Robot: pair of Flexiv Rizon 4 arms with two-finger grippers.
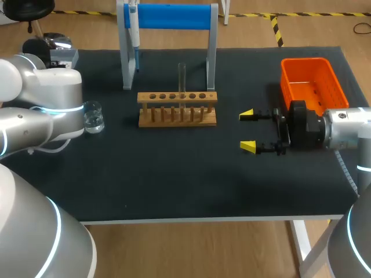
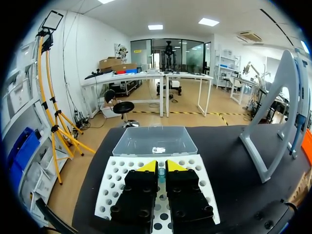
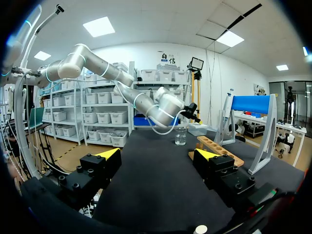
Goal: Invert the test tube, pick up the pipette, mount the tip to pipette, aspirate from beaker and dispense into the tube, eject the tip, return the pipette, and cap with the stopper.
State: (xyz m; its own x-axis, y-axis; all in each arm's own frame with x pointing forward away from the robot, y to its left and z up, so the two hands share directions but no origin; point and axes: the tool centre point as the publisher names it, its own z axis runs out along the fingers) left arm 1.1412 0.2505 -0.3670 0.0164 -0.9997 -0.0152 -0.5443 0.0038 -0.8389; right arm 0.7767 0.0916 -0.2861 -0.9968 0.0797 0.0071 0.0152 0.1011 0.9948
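looking fragile and slippery, the glass test tube [image 1: 182,78] needs a soft upper pinch from the released right gripper [image 1: 247,131].

I count one test tube [image 1: 182,78], one beaker [image 1: 93,118] and one pipette [image 1: 133,32]. One wooden rack [image 1: 174,123], one orange bin [image 1: 306,60].

Head camera looks down on table [image 1: 174,185]; wrist views share the stand [image 3: 253,105].
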